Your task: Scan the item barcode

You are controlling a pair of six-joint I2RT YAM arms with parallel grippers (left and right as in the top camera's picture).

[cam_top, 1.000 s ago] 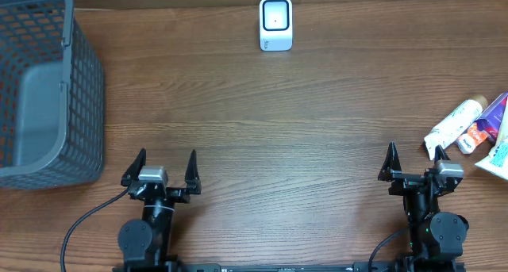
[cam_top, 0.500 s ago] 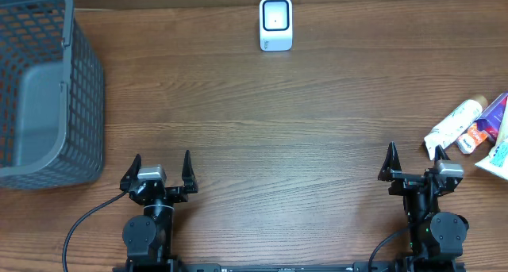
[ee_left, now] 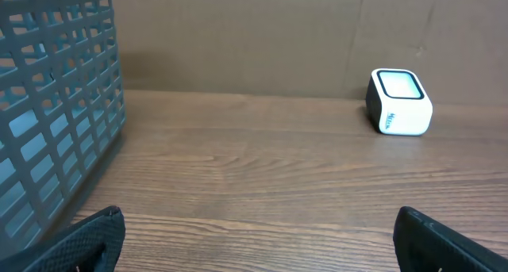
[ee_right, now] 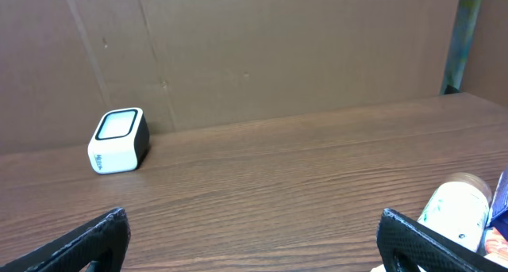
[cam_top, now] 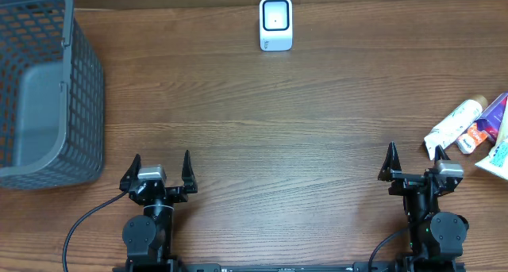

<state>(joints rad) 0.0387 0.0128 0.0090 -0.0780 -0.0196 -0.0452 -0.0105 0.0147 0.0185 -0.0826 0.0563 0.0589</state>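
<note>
On the wooden table, a grey basket sits at ten o'clock. The left gripper at seven o'clock and the right gripper at five o'clock both stand wide, holding nothing. The white scanner stands at twelve o'clock, and a white tube lies among packets at three o'clock, near the right gripper

The white scanner sits by the table's far edge, with a white tube at its right edge.
</note>
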